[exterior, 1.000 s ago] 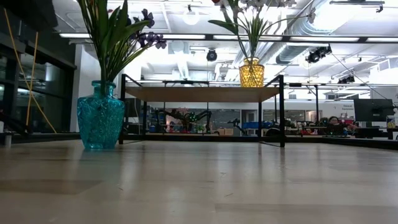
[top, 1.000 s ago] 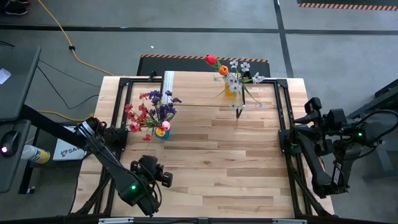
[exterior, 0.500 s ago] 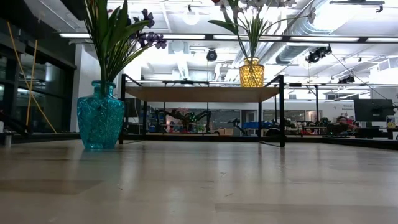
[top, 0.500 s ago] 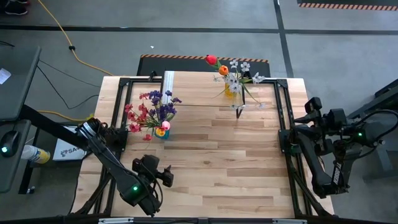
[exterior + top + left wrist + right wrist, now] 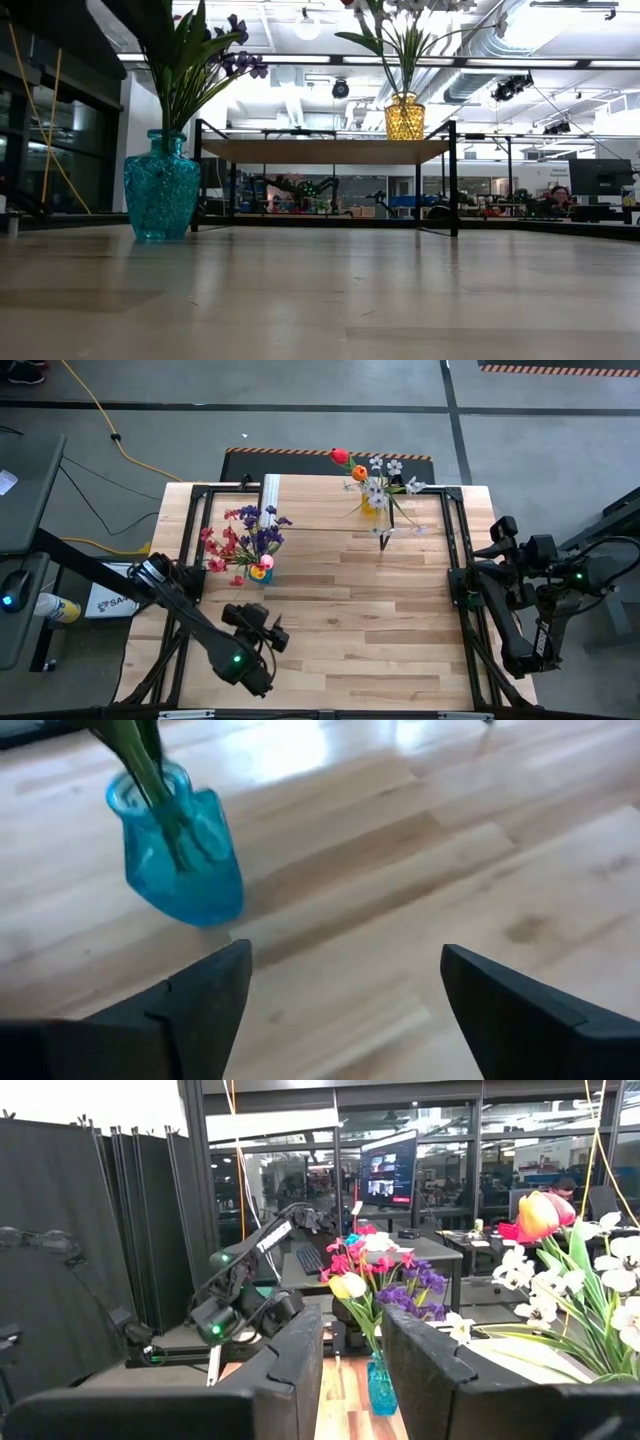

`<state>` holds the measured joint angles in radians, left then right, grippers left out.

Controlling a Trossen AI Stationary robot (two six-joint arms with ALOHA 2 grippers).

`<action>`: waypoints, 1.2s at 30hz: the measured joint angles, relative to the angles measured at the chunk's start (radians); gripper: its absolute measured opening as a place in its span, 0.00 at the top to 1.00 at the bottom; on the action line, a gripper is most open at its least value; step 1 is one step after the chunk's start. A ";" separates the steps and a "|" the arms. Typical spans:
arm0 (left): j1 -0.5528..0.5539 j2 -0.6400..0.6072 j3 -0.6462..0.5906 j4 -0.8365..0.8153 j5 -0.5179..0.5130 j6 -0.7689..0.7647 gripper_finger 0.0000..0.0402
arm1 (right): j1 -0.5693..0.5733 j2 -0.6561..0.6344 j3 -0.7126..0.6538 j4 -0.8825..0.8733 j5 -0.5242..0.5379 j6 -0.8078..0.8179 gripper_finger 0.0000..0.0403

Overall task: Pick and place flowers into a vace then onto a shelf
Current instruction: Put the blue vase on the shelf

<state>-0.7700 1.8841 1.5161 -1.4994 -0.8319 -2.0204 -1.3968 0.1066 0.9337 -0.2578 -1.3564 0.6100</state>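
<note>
While the table is sitting quiet, the left gripper (image 5: 275,639) is hovering low over the near planks with its fingers (image 5: 205,1000) spread wide and nothing between them, pointing toward two o'clock as seen from above. Just beyond it, toward twelve o'clock, a blue glass vase (image 5: 259,574) is standing upright on the tabletop (image 5: 350,610), and it is holding one bunch of the flowers (image 5: 240,538), purple, red, pink and a yellow one, with green stems running down inside the glass (image 5: 178,850). Off at three o'clock, past the table's edge, the right gripper (image 5: 497,530) is waiting clear of the boards; its fingers (image 5: 290,1355) are standing a little apart with nothing pinched between them. Farther back, the shelf (image 5: 350,513) is lying across the far end of the table on thin black legs, a white strip (image 5: 270,490) at its nine-o'clock end. On its three-o'clock half an amber vase (image 5: 404,117) is standing upright, carrying more flowers (image 5: 378,478), white ones together with a red and an orange bloom leaning out toward eleven o'clock.
</note>
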 joint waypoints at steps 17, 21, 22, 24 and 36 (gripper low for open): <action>0.036 0.022 -0.303 0.122 -0.318 -0.263 0.09 | 0.000 0.000 0.000 0.000 -0.036 0.014 0.75; 0.037 0.022 -0.339 0.129 -0.354 -0.261 0.09 | 0.000 0.000 0.000 0.000 -0.035 0.014 0.75; 0.037 0.022 -0.340 0.123 -0.354 -0.261 0.09 | 0.000 0.000 0.000 0.000 -0.032 0.014 0.75; 0.030 0.022 -0.340 0.085 -0.353 -0.262 0.09 | 0.000 0.000 0.000 0.000 -0.025 0.017 0.75; 0.023 0.022 -0.371 -0.048 -0.297 -0.289 0.09 | 0.000 0.000 0.000 0.000 0.030 0.010 0.75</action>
<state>-0.7467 1.9064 1.1447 -1.5475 -1.1292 -2.3092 -1.3968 0.1066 0.9337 -0.2581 -1.3262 0.6201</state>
